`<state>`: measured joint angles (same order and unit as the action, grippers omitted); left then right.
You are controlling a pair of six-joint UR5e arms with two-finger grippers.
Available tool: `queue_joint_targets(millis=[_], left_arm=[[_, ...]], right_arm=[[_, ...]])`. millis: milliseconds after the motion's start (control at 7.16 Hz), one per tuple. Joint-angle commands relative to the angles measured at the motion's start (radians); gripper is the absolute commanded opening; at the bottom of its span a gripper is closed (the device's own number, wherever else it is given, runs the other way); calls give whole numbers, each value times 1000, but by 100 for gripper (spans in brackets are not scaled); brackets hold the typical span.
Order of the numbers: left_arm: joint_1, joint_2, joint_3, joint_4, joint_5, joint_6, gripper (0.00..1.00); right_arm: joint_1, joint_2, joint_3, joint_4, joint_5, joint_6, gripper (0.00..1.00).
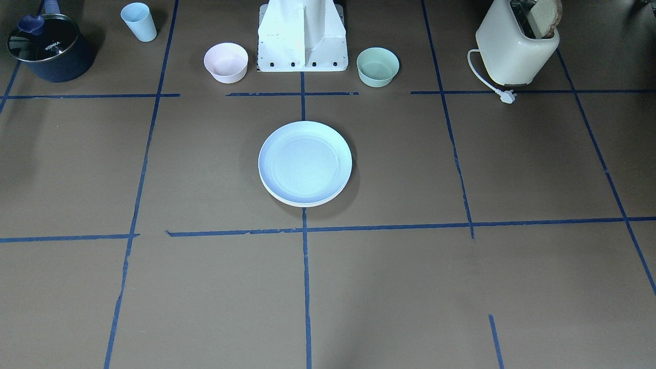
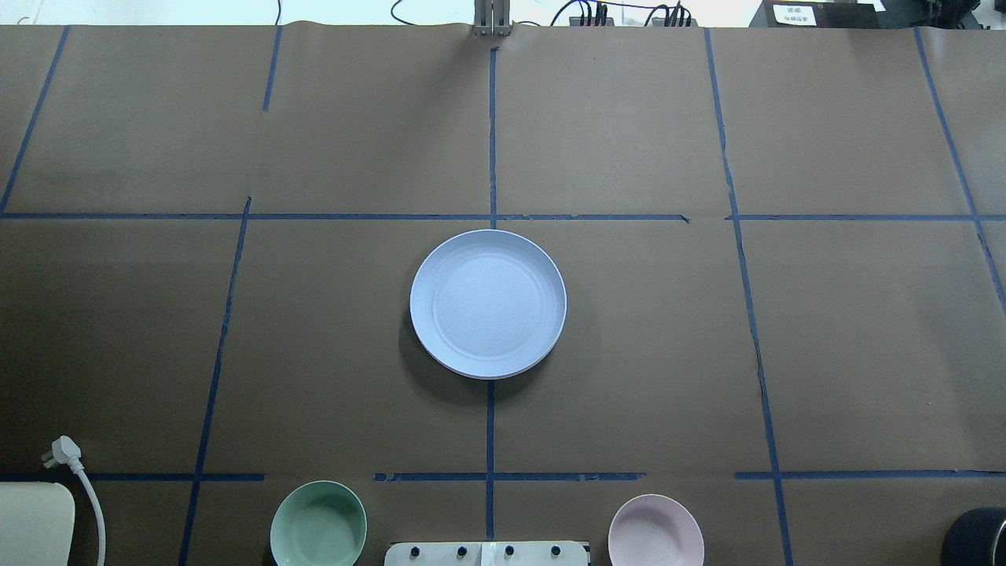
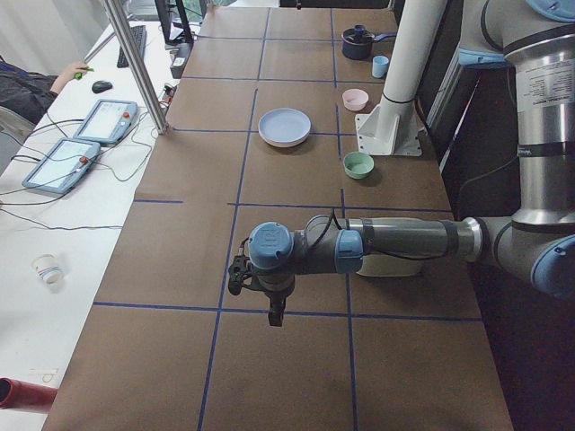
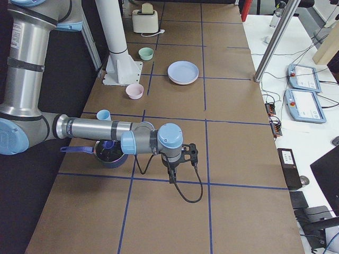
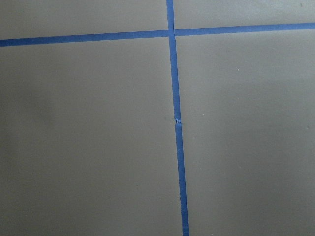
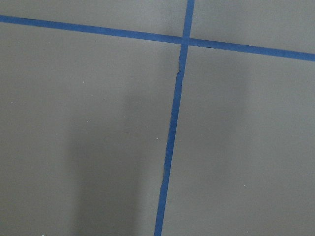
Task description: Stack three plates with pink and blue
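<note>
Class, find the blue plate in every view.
Front-facing: blue plate at centre.
Overhead: blue plate at centre.
Left: blue plate upper middle.
Right: blue plate upper middle.
Left wrist: absent.
Right wrist: absent.
Landmark in those four: mint bowl.

I see one stack [image 1: 305, 166] mid-counter [image 1: 461, 287], lying flat: blue plate [image 2: 487, 303] on top, pale rims [image 1: 303, 203] peeking out beneath. Can't tell the lower colours.
</note>
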<state>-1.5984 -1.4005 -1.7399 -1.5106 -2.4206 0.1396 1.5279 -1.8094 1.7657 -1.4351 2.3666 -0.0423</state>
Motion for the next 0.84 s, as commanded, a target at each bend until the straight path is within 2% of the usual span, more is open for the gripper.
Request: queue_joint_targets(millis=[0,699], left_arm=[[0,0,0,1,0,0,100],[0,-2,-4,0,0,0,100]], right_arm=[[-2,-10,-2,21,0,-11,100],[-2,-10,-2,22,3,4,100]])
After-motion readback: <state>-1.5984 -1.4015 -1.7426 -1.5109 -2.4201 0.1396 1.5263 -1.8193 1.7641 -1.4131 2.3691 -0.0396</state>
